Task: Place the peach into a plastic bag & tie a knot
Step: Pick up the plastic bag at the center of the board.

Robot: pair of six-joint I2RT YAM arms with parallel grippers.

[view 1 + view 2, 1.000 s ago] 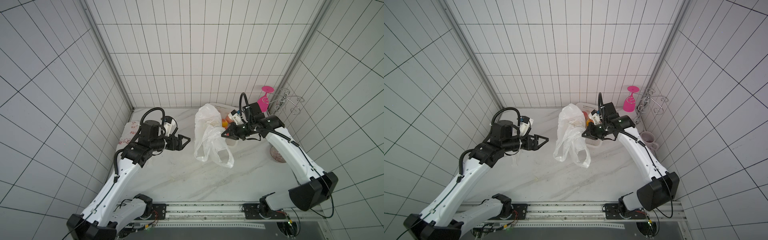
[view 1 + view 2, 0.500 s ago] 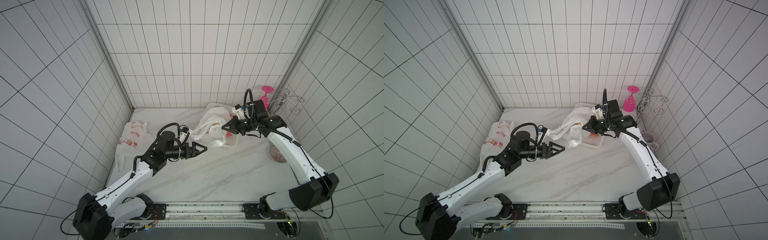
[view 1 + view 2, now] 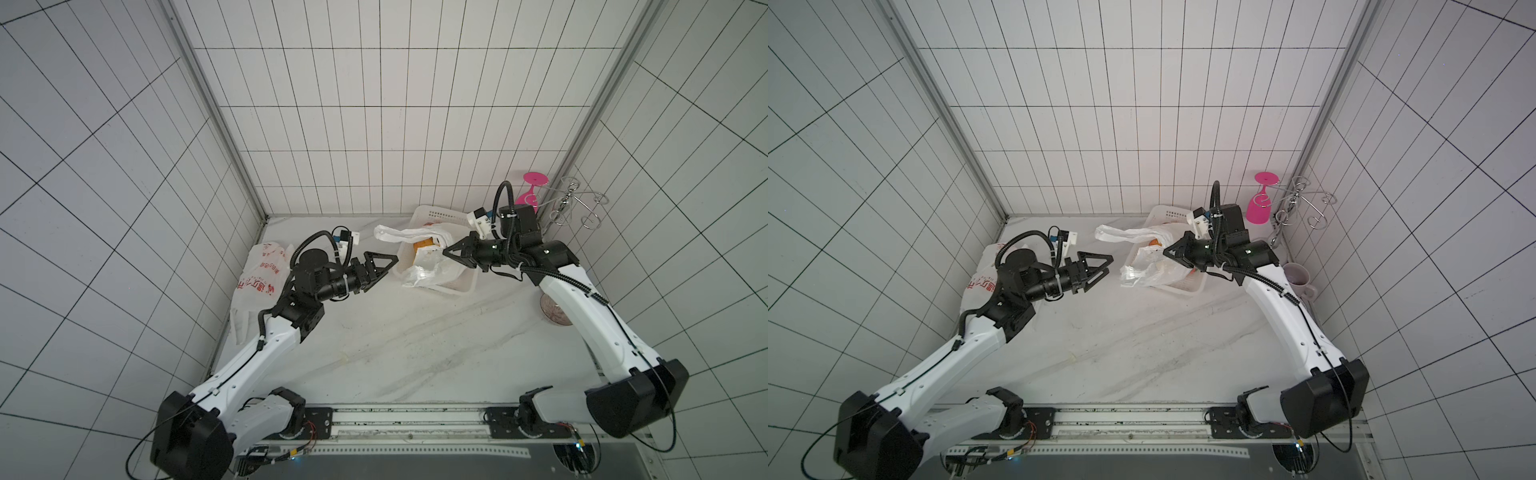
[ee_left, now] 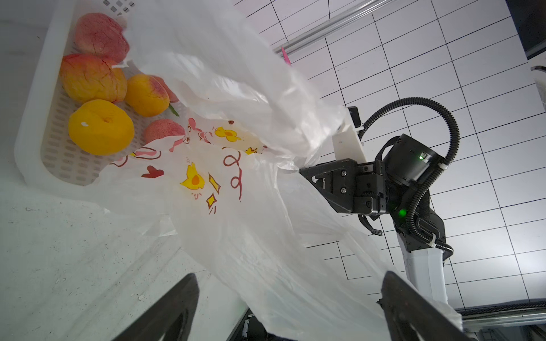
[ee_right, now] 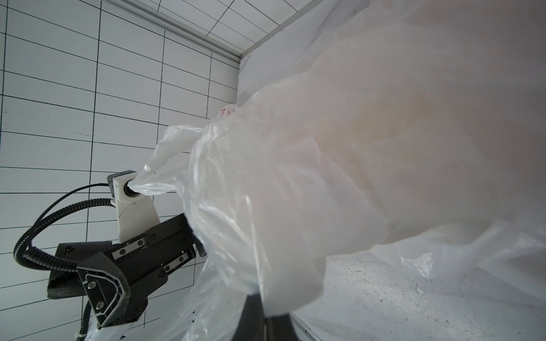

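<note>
A translucent plastic bag (image 3: pixel 428 270) (image 3: pixel 1150 270) with cartoon prints lies draped over a white basket (image 3: pixel 440 214) (image 3: pixel 1173 214). Several peaches (image 4: pixel 100 127) sit in the basket (image 4: pixel 32 118), outside the bag; one shows orange in a top view (image 3: pixel 424 244). My right gripper (image 3: pixel 445 252) (image 3: pixel 1165 251) (image 5: pixel 266 321) is shut on the bag's upper edge. My left gripper (image 3: pixel 392 265) (image 3: pixel 1109 266) (image 4: pixel 289 295) stands open at the bag's left side. In the left wrist view the bag's film (image 4: pixel 266 236) hangs between its fingers.
A second bag with red print (image 3: pixel 259 278) lies by the left wall. At the back right, a pink glass (image 3: pixel 532 195) hangs upside down on a wire rack (image 3: pixel 582 203). A mug (image 3: pixel 1298 276) stands by the right wall.
The bag has dropped from hanging tall to lying over the basket. My left arm has swung right and forward up to the bag, still open. The right gripper has kept its hold.
</note>
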